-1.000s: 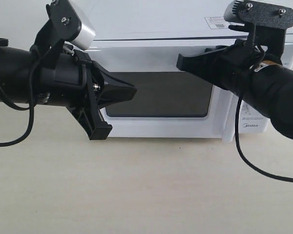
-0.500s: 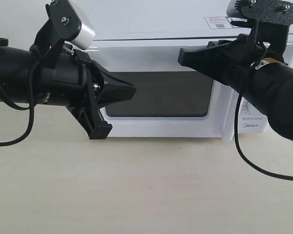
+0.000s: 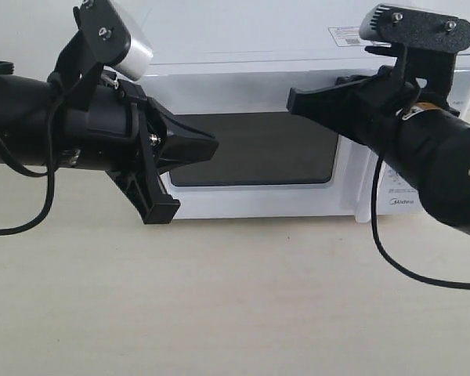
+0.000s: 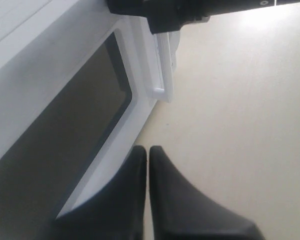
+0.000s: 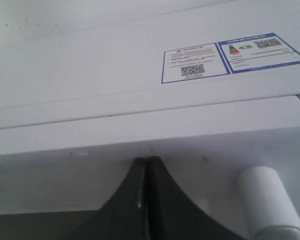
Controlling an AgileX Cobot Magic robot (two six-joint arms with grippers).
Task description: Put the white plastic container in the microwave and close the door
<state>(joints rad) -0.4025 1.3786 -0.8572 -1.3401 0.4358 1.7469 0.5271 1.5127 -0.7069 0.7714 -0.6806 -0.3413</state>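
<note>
1. The door (image 3: pixel 258 149) of the microwave (image 3: pixel 251 47) sits flush with the front, and no gap shows at its edge in either wrist view. I judge it shut.
2. The white plastic container shows in none of the views. The door's window is too dark to see through, so I cannot tell whether it is inside.
3. The door's handle (image 3: pixel 363 196) runs vertically at the right edge of the door, right of centre in the exterior frame. It lies to the right of and below the tip of my right hand (image 3: pixel 291 98). My right arm is much the nearer to it, and my left is across the window from it.
4. My right hand has its fingers pressed together and grips nothing. Its tip points at the door's upper frame, just below the label sticker (image 5: pixel 195 65). I cannot tell whether it touches the door.
5. My left hand (image 3: pixel 213 146) also has its fingers together and grips nothing. It hangs in front of the left part of the window, above the surface (image 3: pixel 235 298).
6. If a last push is needed, my right hand is the one placed for it.
</note>
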